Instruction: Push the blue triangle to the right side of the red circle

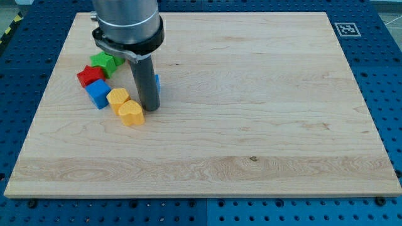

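Maple board (264,125) lies on a blue perforated table (389,75). My tip (150,109), a bare rod grasping nothing, stands just right of the yellow heart (130,113), hiding most of the blue triangle (157,82). Red circle is probably behind the arm; I cannot tell.

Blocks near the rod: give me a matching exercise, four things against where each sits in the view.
Things:
1. my tip
2. blue triangle
3. yellow heart block
4. red block

Places:
A. mostly hidden behind the rod, a sliver showing at its right edge
B. farthest toward the view's left in the cluster
C. just left of my tip, lowest of the blocks
D. on the board just right of the yellow heart block

Pairs: 1-D, 2-A, 3-C, 4-B
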